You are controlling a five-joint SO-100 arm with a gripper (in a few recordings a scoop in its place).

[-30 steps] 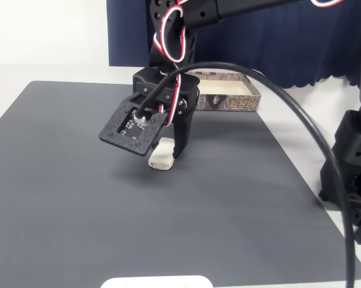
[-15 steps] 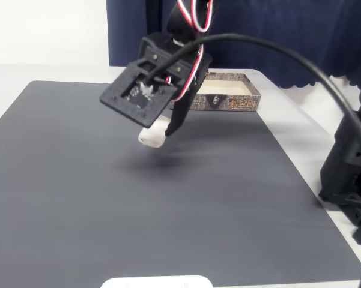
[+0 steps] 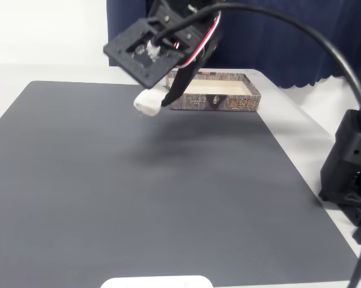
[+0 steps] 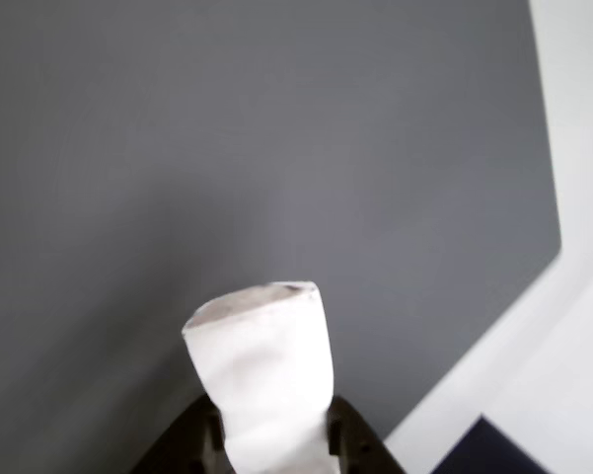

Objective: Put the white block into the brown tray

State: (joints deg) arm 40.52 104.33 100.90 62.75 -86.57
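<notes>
The pincer (image 3: 158,101) pinches the block (image 3: 148,102), lifted clear of the mat (image 3: 138,198). The tray (image 3: 219,96) sits near the mat's far edge; carrying over and dropping remain.

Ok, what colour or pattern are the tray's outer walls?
Brown, bark-like pattern with printed labels on the tray; its inside is pale cream. Best seen in the fixed view.

White block (image 3: 149,102) above mat (image 3: 108,198), tray (image 3: 228,99) behind, right
</notes>
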